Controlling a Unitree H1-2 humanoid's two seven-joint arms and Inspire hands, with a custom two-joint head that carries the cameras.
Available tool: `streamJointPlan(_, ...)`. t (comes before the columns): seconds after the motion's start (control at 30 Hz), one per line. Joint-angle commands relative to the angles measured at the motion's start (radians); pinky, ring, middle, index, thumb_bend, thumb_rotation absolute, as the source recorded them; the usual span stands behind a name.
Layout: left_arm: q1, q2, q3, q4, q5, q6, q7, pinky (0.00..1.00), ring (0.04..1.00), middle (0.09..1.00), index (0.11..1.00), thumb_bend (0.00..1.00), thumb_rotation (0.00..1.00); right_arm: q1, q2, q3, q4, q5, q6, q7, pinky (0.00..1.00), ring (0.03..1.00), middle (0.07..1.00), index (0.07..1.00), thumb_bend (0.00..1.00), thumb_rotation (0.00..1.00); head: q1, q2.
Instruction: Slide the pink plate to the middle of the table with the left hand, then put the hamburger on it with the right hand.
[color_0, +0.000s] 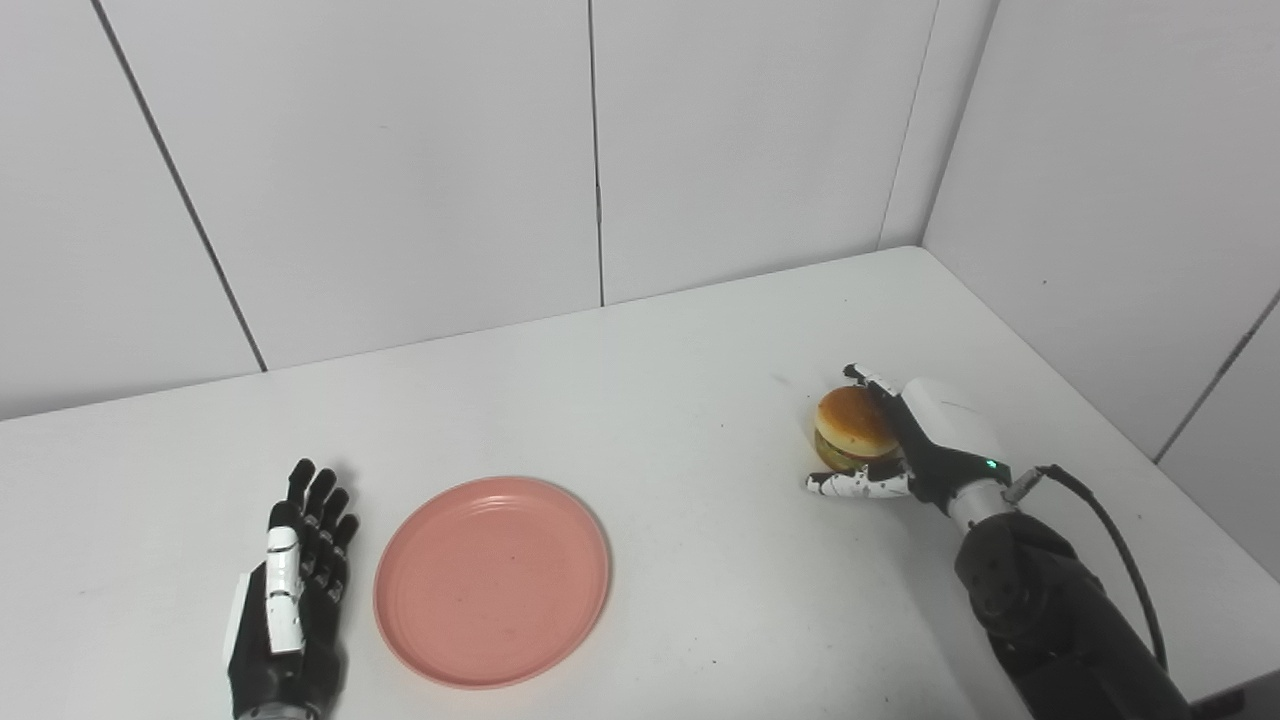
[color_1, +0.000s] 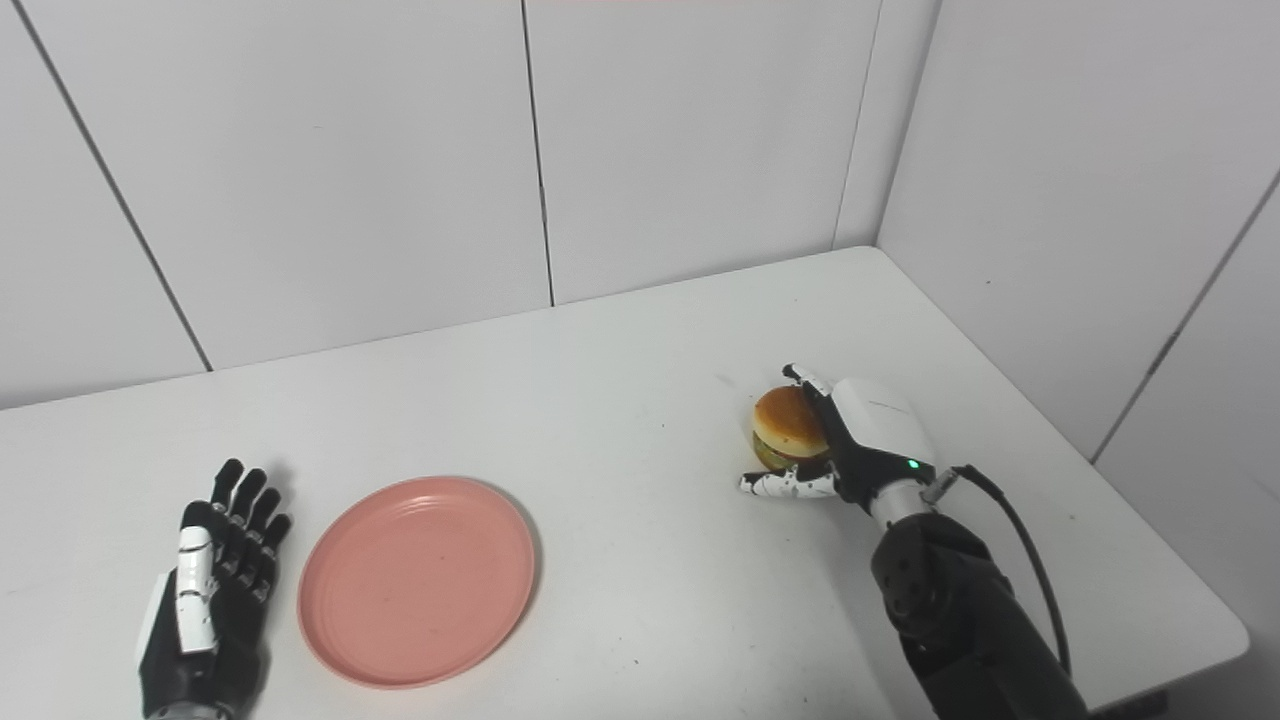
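Observation:
The pink plate lies flat on the white table, left of centre and near the front. My left hand rests open on the table just left of the plate, fingers stretched forward, a small gap from the rim. The hamburger stands on the table at the right. My right hand is cupped around it from the right: fingers curl over its far side and the thumb lies stretched along the table in front. The hand is not clenched on the burger.
White wall panels stand behind the table and along its right side. The table's right edge runs close behind my right arm. A black cable loops off the right wrist.

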Motion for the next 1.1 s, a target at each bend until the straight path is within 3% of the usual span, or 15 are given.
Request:
streamJointPlan(0.0,0.093,0.013,0.015,0.042,-0.01,0.054,0.012,1.0,1.0,1.0,1.0,0.6,1.0,-0.031,-0.014,-0.006,-0.005,-0.007,-0.024,-0.053,0.63,0.753,0.812,0.84,0.77,0.3,0.001,0.002)
streamJointPlan(0.03,0.093,0.013,0.015,0.041,-0.01,0.055,0.011,1.0,1.0,1.0,1.0,0.59,1.0,-0.032,-0.01,-0.006,-0.004,-0.006,-0.026,-0.066,0.49,0.624,0.713,0.8,0.68,0.18,0.001,0.002)
streamJointPlan(0.07,0.093,0.013,0.015,0.042,-0.012,0.05,0.007,1.0,1.0,1.0,1.0,0.59,1.0,-0.034,-0.001,-0.01,0.002,-0.004,-0.037,-0.098,0.46,0.591,0.689,0.791,0.66,0.15,0.001,0.002)
streamJointPlan(0.1,0.094,0.014,0.015,0.042,-0.014,0.046,0.004,1.0,1.0,1.0,1.0,0.58,1.0,-0.036,0.004,-0.012,0.006,-0.002,-0.045,-0.122,0.28,0.386,0.498,0.74,0.6,0.06,0.001,0.002)
streamJointPlan(0.17,0.094,0.012,0.016,0.039,-0.015,0.05,0.006,1.0,1.0,1.0,1.0,0.57,1.0,-0.037,0.008,-0.013,0.017,0.003,-0.067,-0.168,0.13,0.206,0.307,0.664,0.54,0.01,0.001,0.002)
streamJointPlan(0.4,0.092,0.006,0.013,0.036,-0.009,0.056,0.018,1.0,1.0,1.0,1.0,0.57,1.0,-0.035,0.004,-0.013,0.007,-0.006,-0.057,-0.21,0.11,0.18,0.264,0.585,0.53,0.0,0.008,-0.003)
streamJointPlan(0.43,0.092,0.006,0.013,0.035,-0.009,0.056,0.018,1.0,1.0,1.0,1.0,0.55,1.0,-0.034,0.005,-0.014,0.007,-0.002,-0.058,-0.213,0.1,0.16,0.242,0.524,0.52,0.06,0.008,-0.003)
streamJointPlan(0.5,0.094,0.005,0.011,0.029,-0.006,0.058,0.02,1.0,1.0,1.0,1.0,0.55,1.0,-0.033,0.004,-0.016,0.002,0.004,-0.057,-0.216,0.1,0.157,0.239,0.5,0.5,0.09,0.014,-0.002)
streamJointPlan(0.8,0.104,0.002,-0.001,0.006,-0.008,0.071,0.013,1.0,1.0,1.0,1.0,0.55,1.0,-0.029,0.015,-0.018,-0.058,0.021,-0.061,-0.209,0.12,0.196,0.282,0.487,0.5,0.11,0.04,-0.003)
streamJointPlan(1.07,0.123,-0.008,-0.023,-0.011,0.011,0.045,0.02,1.0,1.0,1.0,1.0,0.5,1.0,-0.033,0.043,0.0,-0.145,0.064,-0.152,-0.233,0.13,0.206,0.299,0.486,0.51,0.11,0.113,0.005)
